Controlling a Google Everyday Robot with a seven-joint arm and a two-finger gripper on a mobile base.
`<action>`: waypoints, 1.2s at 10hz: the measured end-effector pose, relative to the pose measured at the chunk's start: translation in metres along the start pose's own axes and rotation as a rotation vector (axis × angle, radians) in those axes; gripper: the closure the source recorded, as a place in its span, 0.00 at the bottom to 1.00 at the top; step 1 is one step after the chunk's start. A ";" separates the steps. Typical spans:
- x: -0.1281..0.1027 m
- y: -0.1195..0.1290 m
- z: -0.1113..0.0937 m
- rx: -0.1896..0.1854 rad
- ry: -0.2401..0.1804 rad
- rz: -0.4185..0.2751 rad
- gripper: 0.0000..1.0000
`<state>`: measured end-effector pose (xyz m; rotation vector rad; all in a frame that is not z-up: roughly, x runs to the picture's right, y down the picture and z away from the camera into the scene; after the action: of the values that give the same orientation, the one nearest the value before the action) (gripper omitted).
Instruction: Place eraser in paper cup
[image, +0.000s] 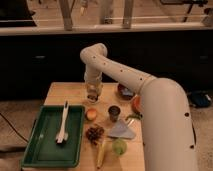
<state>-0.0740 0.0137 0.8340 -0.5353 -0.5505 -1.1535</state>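
The gripper hangs low over the wooden table; whether it is clamped on anything cannot be told. Just in front of it sits an orange fruit. The paper cup stands upright beside that fruit, on its right in the view and apart from the gripper. A dark red bowl lies behind the cup.

No writing, label, brand or number can be read on anything, not even on the gripper, which hangs near the frame's centre over the tabletop.
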 end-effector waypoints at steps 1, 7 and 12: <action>0.000 -0.005 0.000 0.003 0.004 -0.005 0.99; 0.012 -0.023 0.003 -0.006 0.025 -0.012 0.81; 0.021 -0.017 0.009 -0.027 0.016 0.009 0.31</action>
<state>-0.0843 -0.0002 0.8559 -0.5510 -0.5189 -1.1574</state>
